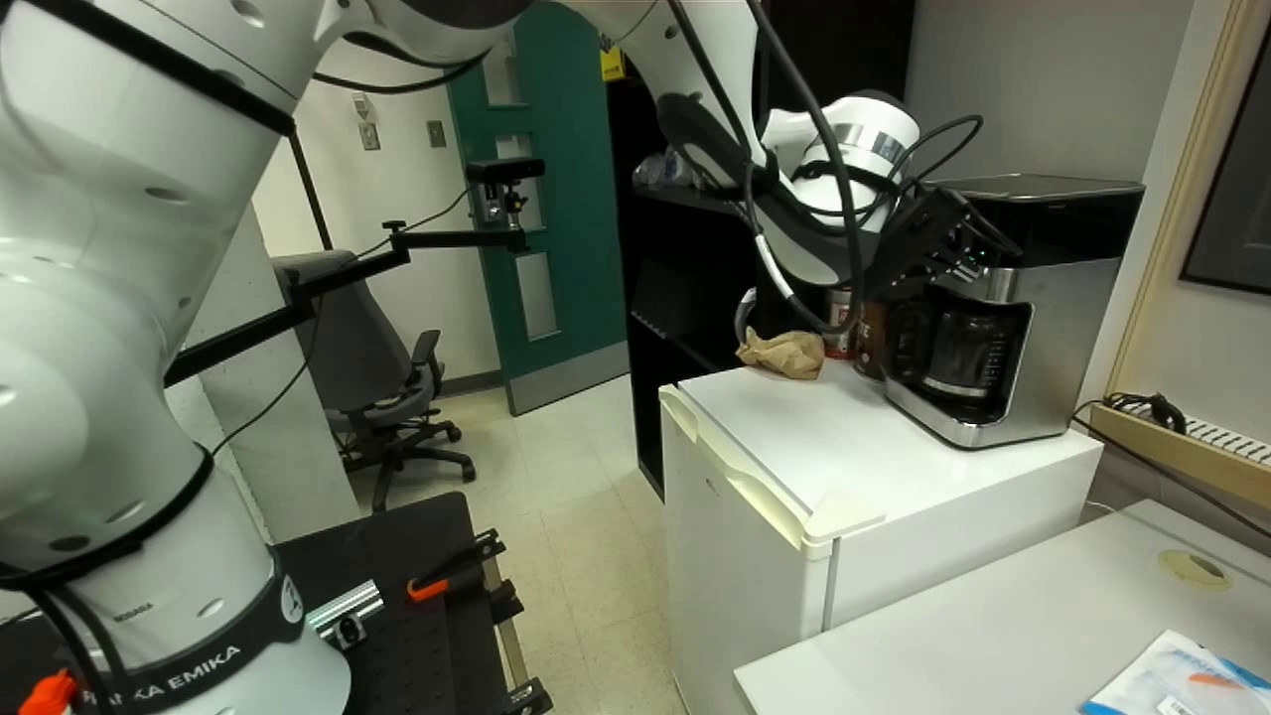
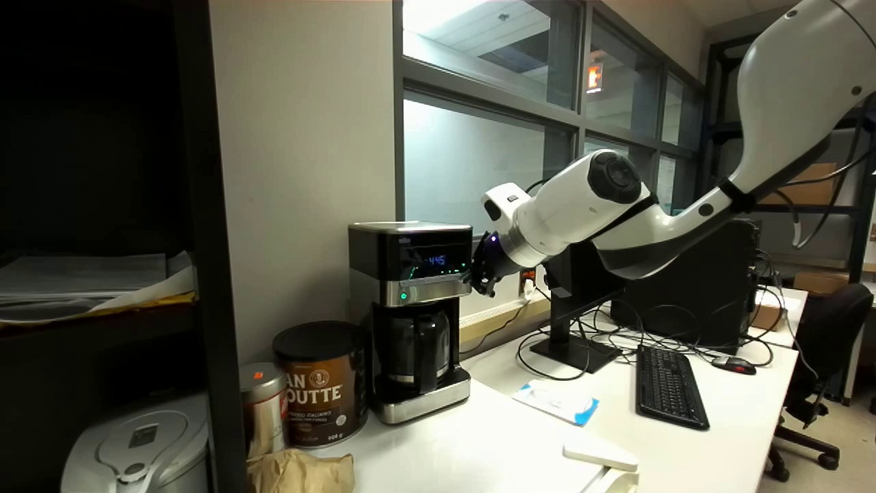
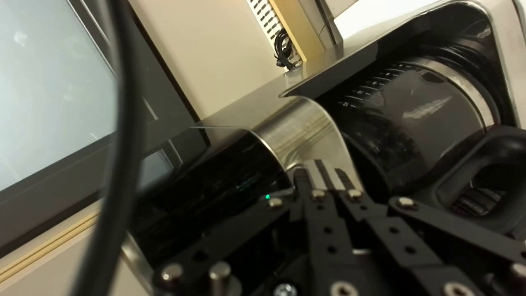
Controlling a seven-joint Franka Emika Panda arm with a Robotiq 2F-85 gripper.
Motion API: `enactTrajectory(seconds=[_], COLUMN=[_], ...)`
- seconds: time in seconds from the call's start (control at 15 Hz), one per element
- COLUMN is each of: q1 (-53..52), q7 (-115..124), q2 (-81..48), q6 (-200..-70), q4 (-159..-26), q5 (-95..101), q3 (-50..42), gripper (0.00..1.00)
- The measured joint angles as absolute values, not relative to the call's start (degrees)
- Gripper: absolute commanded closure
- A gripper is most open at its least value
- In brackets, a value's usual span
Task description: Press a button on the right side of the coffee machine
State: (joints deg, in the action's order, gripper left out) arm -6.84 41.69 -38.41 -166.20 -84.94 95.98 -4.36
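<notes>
The coffee machine (image 1: 1072, 333) stands on the white fridge in an exterior view. It also shows in an exterior view (image 2: 375, 255), with a lit clock display (image 2: 435, 261) and small green lights on its black front panel. Its dark glass carafe (image 2: 412, 346) sits inside. My gripper (image 2: 472, 279) is at the right end of the front panel, near the silver band. In the wrist view the gripper (image 3: 324, 174) is shut, fingertips together with nothing between them, in front of the silver band (image 3: 302, 127). I cannot tell whether the tips touch it. The fingers hide part of the panel.
A brown coffee can (image 2: 321, 383), a smaller tin (image 2: 263, 404) and a crumpled paper bag (image 2: 301, 472) stand beside the machine. The white fridge (image 1: 755, 516) adjoins a white desk (image 1: 953, 636) with a monitor, keyboard (image 2: 671, 387) and cables. A wall is behind the machine.
</notes>
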Motion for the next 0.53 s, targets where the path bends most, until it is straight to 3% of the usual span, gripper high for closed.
enactTrajectory(seconds=[0.53], q1=[-6.53], q7=[44.12], q2=[-31.26], q6=[-168.79], q4=[-96.34], q5=[101.03], q3=[-5.07], gripper=[1.0])
